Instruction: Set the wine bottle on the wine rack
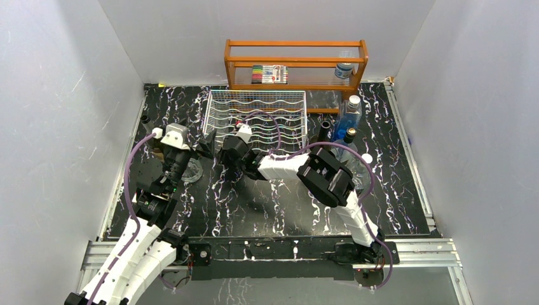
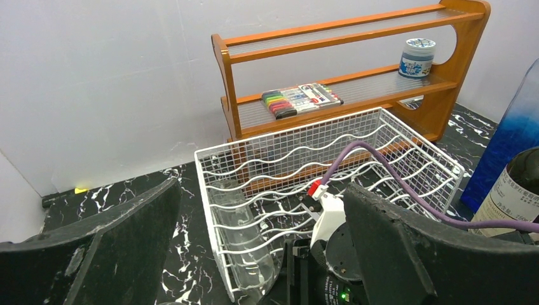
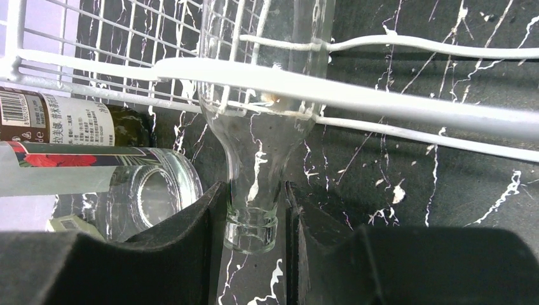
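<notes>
The white wire wine rack (image 1: 257, 117) stands in the middle of the table, in front of the orange shelf. A clear glass wine bottle (image 2: 245, 235) lies in its left cradle, with the neck (image 3: 252, 190) poking out through the front wires. My right gripper (image 1: 224, 152) is at the rack's front, and its fingers (image 3: 191, 229) are opening around that neck just above the lip. My left gripper (image 1: 202, 147) is open wide and empty, just left of the right one, facing the rack (image 2: 330, 165).
An orange wooden shelf (image 1: 295, 63) at the back holds markers (image 1: 270, 74) and a small jar (image 1: 344, 68). A blue bottle (image 1: 348, 117) and dark bottles (image 1: 325, 130) stand right of the rack. A glass jar (image 1: 192, 170) sits by the left arm.
</notes>
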Available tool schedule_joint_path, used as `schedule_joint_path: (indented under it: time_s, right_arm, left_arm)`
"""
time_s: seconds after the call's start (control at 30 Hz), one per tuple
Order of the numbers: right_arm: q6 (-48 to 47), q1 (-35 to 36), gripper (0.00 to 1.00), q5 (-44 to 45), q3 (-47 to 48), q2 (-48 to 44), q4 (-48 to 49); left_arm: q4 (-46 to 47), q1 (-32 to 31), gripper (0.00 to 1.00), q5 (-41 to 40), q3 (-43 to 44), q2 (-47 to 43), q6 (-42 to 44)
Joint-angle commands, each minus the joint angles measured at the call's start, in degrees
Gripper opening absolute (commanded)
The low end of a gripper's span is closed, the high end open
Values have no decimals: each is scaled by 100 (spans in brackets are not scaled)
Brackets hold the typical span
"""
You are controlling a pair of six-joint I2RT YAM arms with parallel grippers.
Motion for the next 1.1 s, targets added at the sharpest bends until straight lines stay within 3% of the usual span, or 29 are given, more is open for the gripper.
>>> schedule_joint_path:
  time_s: [0.0, 0.13, 0.3, 0.43, 0.6, 0.77, 1.07]
  right_arm:
    - [-342, -45, 43, -42, 352, -108, 262]
    - [-386, -46, 50, -98, 370, -219, 287]
    - [-144, -86, 70, -307, 242, -400, 405]
    - [-144, -106, 80, -341, 60, -692, 161]
    - [-322, -117, 82, -323, -285, -1274, -129]
    - [-992, -117, 80, -300, -804, -2294, -417]
    - [-1999, -125, 77, 607, -600, -4505, -2653]
  left_arm:
    - [25, 45, 98, -3, 156, -56, -111]
    - [-290, 47, 98, -116, 374, 42, -207]
    - [-349, 47, 98, -351, 433, 16, -265]
    - [-342, 44, 98, -576, 490, -9, -294]
    - [-523, 55, 98, -859, 668, 57, -377]
    - [-788, 56, 98, -204, 792, -5, -340]
    - [-2157, 55, 98, 368, 1576, 124, -1117]
